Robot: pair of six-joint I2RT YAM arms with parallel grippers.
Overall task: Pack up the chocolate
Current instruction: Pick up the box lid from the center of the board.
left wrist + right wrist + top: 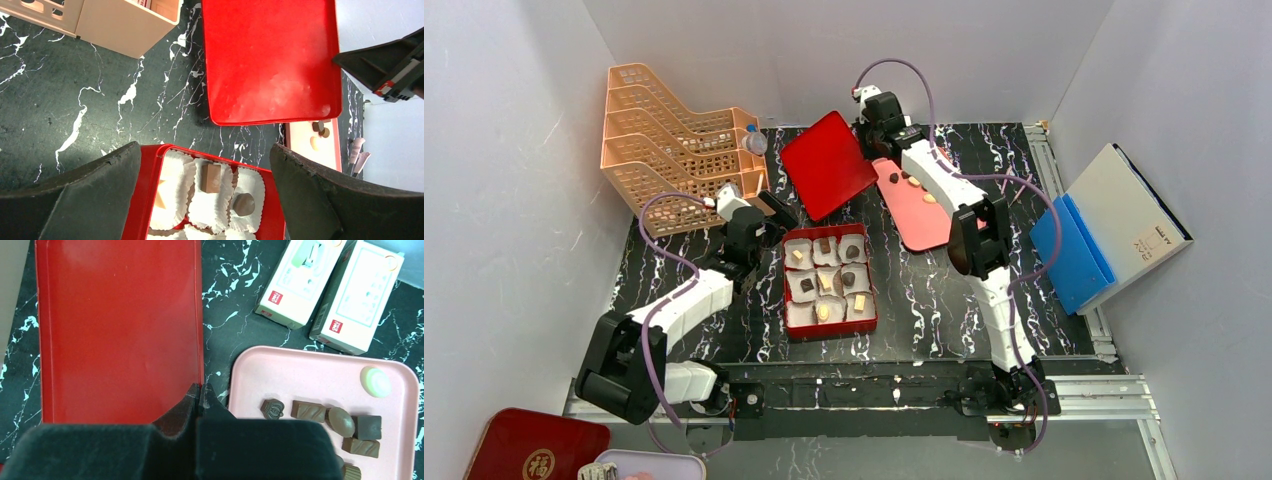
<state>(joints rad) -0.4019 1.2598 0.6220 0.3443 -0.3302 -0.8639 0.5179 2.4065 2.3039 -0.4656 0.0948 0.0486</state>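
Chocolate pieces (806, 285) sit in the paper cups (798, 316) of the red box (786, 290); others lie on the pink tray (320, 375). My left jaws gape above; my right jaws clamp the red lid (120, 330), closure seemingly remaining.

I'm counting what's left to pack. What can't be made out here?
Top view: right arm covers part of the pink tray.
Right wrist view: right gripper and bottom edge cut off some tray chocolates.
Left wrist view: left gripper and bottom edge hide most of the red box.
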